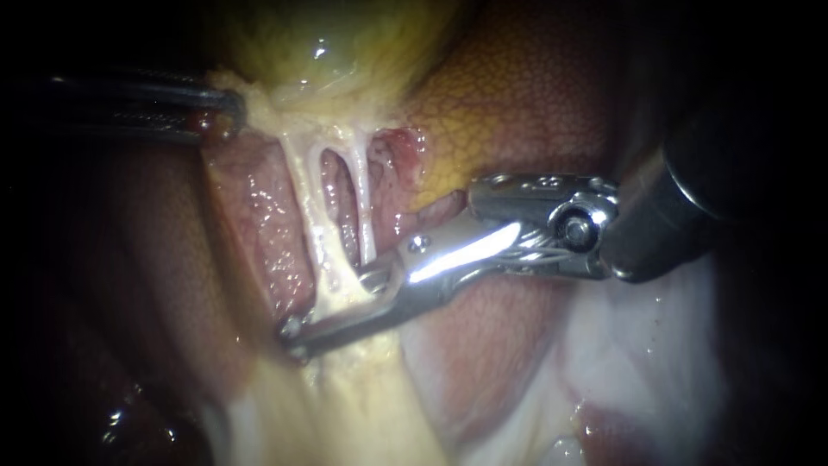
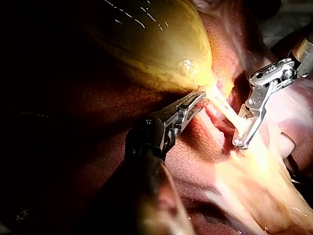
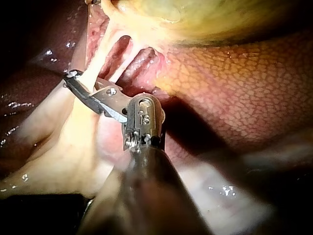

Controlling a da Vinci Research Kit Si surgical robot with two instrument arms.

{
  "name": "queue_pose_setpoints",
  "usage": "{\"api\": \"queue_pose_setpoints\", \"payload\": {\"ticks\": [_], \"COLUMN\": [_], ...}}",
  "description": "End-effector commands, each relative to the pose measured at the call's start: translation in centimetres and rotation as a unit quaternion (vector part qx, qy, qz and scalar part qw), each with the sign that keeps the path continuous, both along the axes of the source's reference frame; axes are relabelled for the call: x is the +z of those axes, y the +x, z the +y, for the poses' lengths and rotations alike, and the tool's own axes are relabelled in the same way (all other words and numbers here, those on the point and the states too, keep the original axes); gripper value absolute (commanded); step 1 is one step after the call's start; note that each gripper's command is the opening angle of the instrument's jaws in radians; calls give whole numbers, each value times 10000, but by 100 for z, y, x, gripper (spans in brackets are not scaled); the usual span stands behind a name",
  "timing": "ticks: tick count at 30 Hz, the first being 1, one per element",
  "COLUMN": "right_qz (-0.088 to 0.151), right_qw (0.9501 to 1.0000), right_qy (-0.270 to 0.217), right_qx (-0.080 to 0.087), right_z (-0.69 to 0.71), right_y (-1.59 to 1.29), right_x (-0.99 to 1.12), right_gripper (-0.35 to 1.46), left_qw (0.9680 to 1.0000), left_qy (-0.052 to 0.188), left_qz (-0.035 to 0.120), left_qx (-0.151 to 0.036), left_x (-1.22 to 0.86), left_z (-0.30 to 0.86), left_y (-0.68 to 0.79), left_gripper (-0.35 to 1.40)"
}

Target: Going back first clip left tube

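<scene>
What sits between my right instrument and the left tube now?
Nothing visible. The right instrument lies against the pale tissue where the left tube and right tube join, its tip past the left tube. The left instrument grips the gallbladder at its neck, well clear. No clip shows.

The mottled reddish-brown liver (image 1: pixel 535 112) is the bed under everything here. Directly on it lies the glossy yellow-green sac of the gallbladder (image 1: pixel 336 43), toward the top of the endoscope view. From its neck 2 thin, whitish, cord-like tubes run down over the liver, the left tube (image 1: pixel 309 203) just beside the right tube (image 1: pixel 362 194). They merge below into a pale yellowish band of fatty tissue (image 1: pixel 345 406).
</scene>
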State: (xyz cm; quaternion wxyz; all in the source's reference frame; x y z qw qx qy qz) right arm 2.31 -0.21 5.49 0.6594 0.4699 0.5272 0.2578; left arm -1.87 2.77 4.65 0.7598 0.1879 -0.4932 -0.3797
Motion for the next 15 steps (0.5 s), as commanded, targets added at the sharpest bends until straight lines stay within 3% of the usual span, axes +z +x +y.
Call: {"api": "queue_pose_setpoints", "payload": {"ticks": [1,3,6,8,11,13,15], "right_qz": [11,24,132,203,134,95,55], "right_qw": [10000,10000,9991,9966,9920,9871,9777], "right_qy": [-28,-56,-402,-789,-1223,-1545,-2029], "right_qx": [-2,-7,4,97,275,403,542], "right_z": [0,-1,-4,-5,-6,-8,-12], "right_y": [0,-1,-1,-1,-3,-7,-11], "right_x": [0,0,-1,-1,-1,-2,-2], "right_gripper": [-35,-35,1,21,37,41,44], "left_qw": [10000,10000,10000,10000,10000,10000,10000], "left_qy": [0,0,0,0,0,0,0], "left_qz": [-2,-2,-2,-2,-3,-3,-4], "left_qx": [2,2,2,3,4,4,5], "left_x": [0,0,0,0,-1,-1,-1], "left_z": [0,0,0,0,0,0,0], "left_y": [0,0,0,1,1,1,2], "left_gripper": [-35,-35,-35,-35,-35,-35,-35]}}
